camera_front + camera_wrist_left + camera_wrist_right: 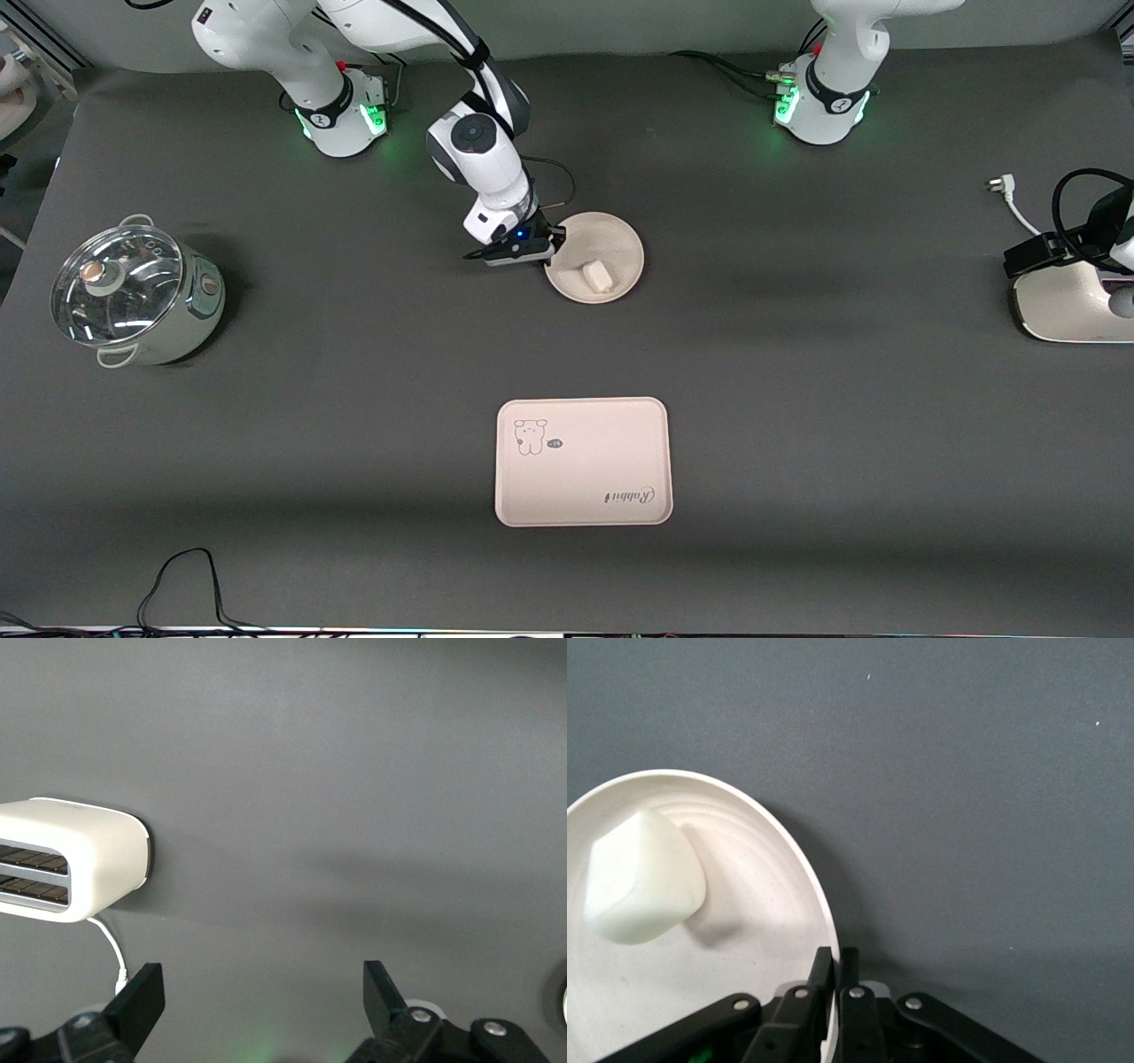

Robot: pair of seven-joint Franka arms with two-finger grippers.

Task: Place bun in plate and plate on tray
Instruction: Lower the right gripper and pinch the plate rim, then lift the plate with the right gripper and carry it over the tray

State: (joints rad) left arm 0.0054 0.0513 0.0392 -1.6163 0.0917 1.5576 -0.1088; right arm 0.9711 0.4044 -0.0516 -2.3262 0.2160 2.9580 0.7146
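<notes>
1. A dark grey surface (797,372) fills the scene, with both arms' bases along its edge farthest from the front camera; a lidded pot (133,292) stands toward the right arm's end and a white toaster (1072,301) toward the left arm's end.
2. The bun (598,276) already lies in the plate (620,244), off-centre, so the first half of the task looks done.
3. The tray (582,461) lies flat and bare, nearer to the front camera than the plate and well apart from it.
4. The right tool (833,970) is down at the plate's rim on the side toward the right arm's base, and its fingers are pressed together on that thin raised edge, one inside the dish and one outside.
5. The left tool (257,997) waits over bare surface near the toaster, its fingers spread wide and holding nothing.
6. Handling, as a judgement: the plate looks stiff, light and smooth, so a pinch on one edge may let it tilt or swivel once lifted.
7. The bun seems soft and light and sits loose; a tilted plate could let it slide or roll out.
8. The rim is the only sensible hold, and a level, slow carry to the tray would suit it.
</notes>
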